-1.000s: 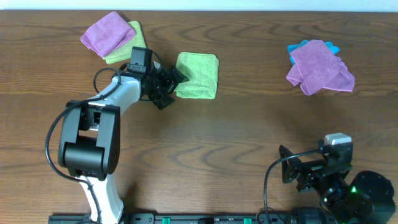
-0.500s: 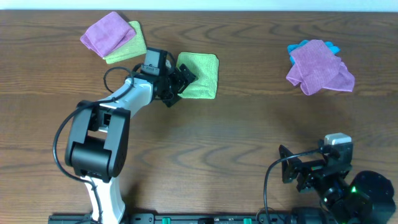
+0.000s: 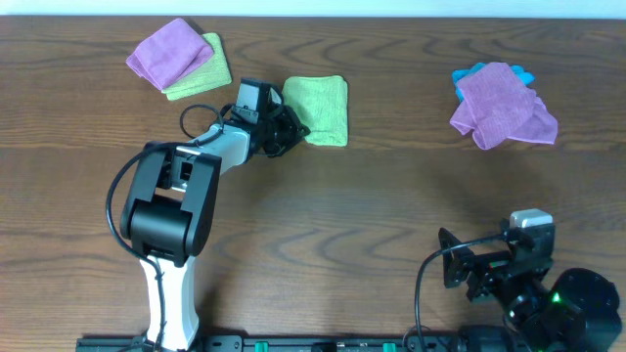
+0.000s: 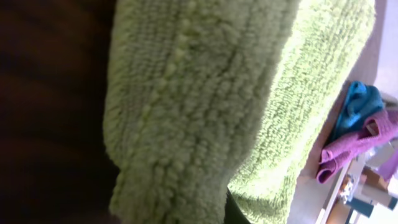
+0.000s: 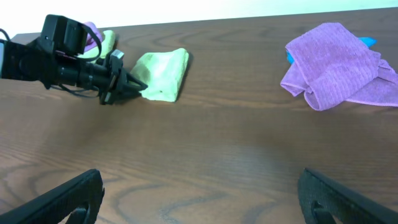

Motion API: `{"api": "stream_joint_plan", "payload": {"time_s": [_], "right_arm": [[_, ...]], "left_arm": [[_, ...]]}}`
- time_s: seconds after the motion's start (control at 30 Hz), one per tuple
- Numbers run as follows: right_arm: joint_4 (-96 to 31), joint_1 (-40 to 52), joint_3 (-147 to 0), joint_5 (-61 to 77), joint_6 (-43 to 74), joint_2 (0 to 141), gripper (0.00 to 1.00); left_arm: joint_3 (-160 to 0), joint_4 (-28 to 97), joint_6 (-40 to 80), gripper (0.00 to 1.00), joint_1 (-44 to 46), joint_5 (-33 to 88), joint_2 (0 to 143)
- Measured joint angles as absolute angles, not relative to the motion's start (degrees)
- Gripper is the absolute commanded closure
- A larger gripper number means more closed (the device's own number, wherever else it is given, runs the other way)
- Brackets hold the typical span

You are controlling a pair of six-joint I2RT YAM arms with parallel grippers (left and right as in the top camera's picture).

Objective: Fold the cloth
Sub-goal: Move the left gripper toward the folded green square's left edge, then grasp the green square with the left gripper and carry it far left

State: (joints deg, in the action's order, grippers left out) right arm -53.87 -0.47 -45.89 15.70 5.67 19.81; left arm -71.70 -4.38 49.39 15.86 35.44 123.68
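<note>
A brown wooden surface (image 3: 372,215) is seen from above, and two arms are counted on it. The left arm (image 3: 166,205) is stretched away from its base toward the far left part. The right arm (image 3: 528,284) is tucked at the near right corner.

Five cloths are counted. One is the cloth (image 3: 318,110), lime-green, laid flat and folded into a rectangle little longer than wide, at the far side of the surface, left of the middle. Its long axis is run from the near side to the far side, slightly tilted, with one short edge turned toward the robot.

Two purple cloths are seen. One (image 3: 171,51) is bunched at the far left on a single paler yellow-green cloth (image 3: 213,70). The other (image 3: 501,106) is crumpled at the far right over a single blue cloth (image 3: 477,72).

The left claw (image 3: 290,129) is set against the cloth's left edge by its near corner. In the left wrist view mostly green pile is shown, and this claw is pinched shut. The right claw (image 5: 199,180) is spread wide, with nothing held.
</note>
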Motion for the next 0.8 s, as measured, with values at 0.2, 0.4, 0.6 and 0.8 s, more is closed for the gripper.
{"api": "stream_joint_plan", "payload": {"time_s": [0.2, 0.4, 0.6, 0.8], "right_arm": [[-53.9, -0.5, -45.9, 15.7, 5.7, 19.8, 0.01], [-53.9, -0.5, -45.9, 15.7, 5.7, 19.8, 0.01], [-53.9, -0.5, -45.9, 15.7, 5.7, 19.8, 0.01], [-53.9, -0.5, -45.9, 15.7, 5.7, 19.8, 0.01]], "left_arm": [[-73.5, -3.8, 47.3, 0.94, 15.6, 38.1, 124.4], [-87.2, 8.9, 43.1, 0.94, 15.0, 38.3, 124.4], [-103.6, 20.2, 39.7, 0.94, 11.9, 34.9, 124.1], [-108.9, 20.5, 38.7, 0.95, 7.9, 30.7, 123.5]]}}
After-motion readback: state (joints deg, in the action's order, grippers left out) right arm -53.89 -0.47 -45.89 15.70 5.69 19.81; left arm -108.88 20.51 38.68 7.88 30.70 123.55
